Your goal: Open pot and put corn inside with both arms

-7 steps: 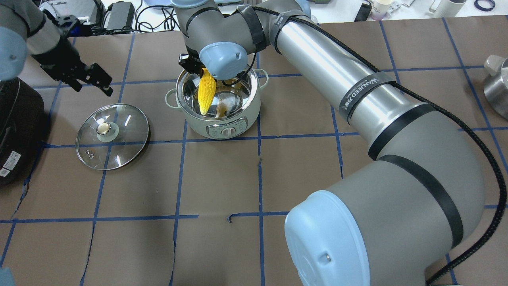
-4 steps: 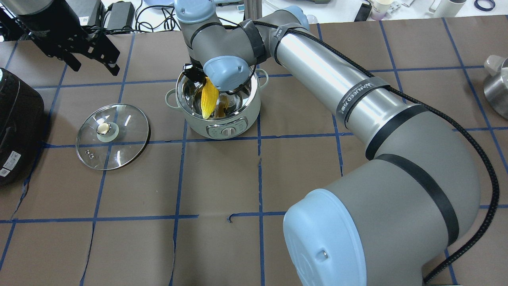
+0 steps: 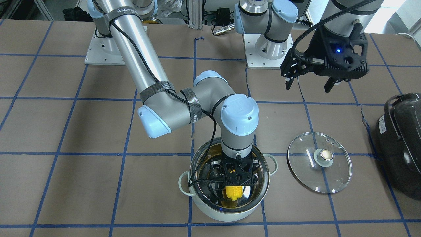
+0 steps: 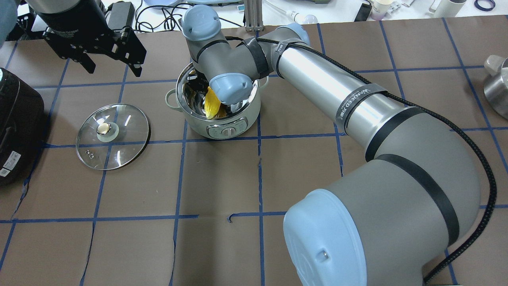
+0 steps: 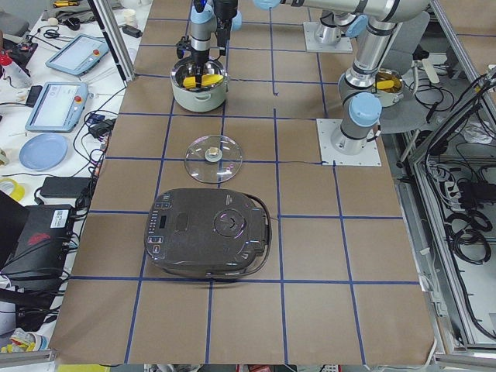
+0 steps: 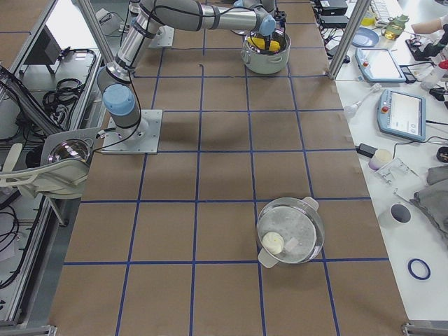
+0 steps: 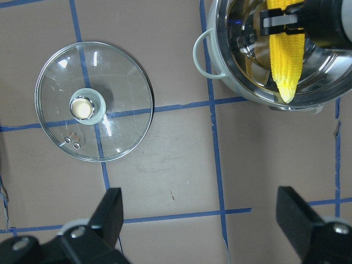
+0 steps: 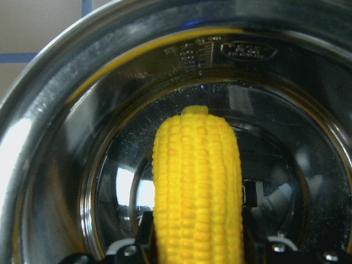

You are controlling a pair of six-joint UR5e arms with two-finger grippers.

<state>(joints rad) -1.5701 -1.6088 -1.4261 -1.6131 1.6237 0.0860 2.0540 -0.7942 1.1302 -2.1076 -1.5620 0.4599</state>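
The pot [image 3: 227, 215] stands open on the table, mint-white outside and steel inside; it also shows in the overhead view [image 4: 222, 126]. My right gripper [image 3: 237, 176] reaches down into it, opening around the yellow corn [image 3: 233, 193], which points tip down inside the pot [image 4: 211, 104] [image 8: 198, 187]. The glass lid [image 3: 307, 172] lies flat on the table beside the pot [image 4: 121, 137]. My left gripper [image 3: 309, 86] hangs open and empty high above the table, behind the lid [image 4: 113, 70]. The left wrist view shows the lid [image 7: 118, 132] and the corn [image 7: 287, 63] below.
A dark rice cooker [image 3: 403, 141] sits beyond the lid at the table's left end [image 4: 16, 119]. A second steel pot with a lid [image 6: 290, 231] stands at the far right end [image 4: 496, 89]. Cables and devices lie along the far edge.
My right gripper has lowered the corn deeper into the pot. My left gripper has moved up and away from the lid, towards the table's far edge and the pot.
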